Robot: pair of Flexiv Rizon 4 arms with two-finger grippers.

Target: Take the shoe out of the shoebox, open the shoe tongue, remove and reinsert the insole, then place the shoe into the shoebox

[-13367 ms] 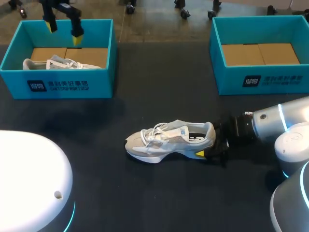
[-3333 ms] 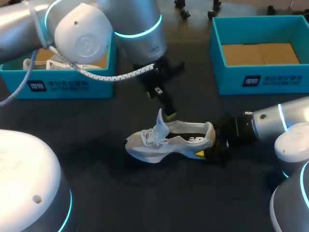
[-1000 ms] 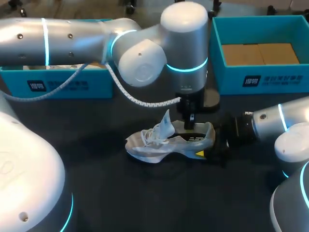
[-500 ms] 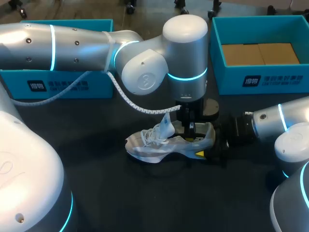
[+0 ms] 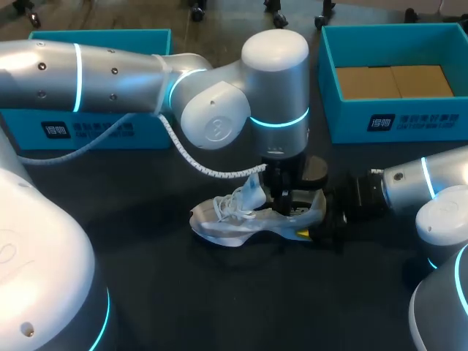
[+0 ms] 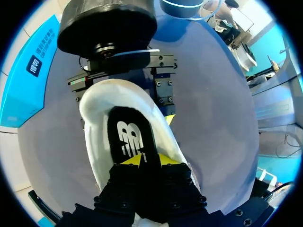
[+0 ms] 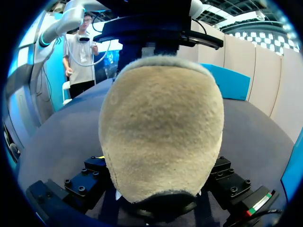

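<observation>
I have the white mesh sneaker [image 5: 227,223] mid-table, my left gripper [image 6: 147,160] down in its opening and my right gripper [image 5: 313,223] clamping its heel from the right. A teal cardboard shoebox [image 5: 102,131] sits far left, a second shoebox [image 5: 395,121] far right.

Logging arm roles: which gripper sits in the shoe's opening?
The left gripper, down over the black insole; the right gripper instead clamps the shoe at its heel from outside.

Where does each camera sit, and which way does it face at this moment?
Head view: fixed above and behind, looking down on the table; shows left arm, right arm, left pincer inside the shoe, right pincer at its heel.
Left wrist view: on the left wrist, looking down into the shoe at the insole; own pincer shows.
Right wrist view: on the right wrist, facing the heel; own pincer clamps it.
Shared: all three show the shoe.
</observation>
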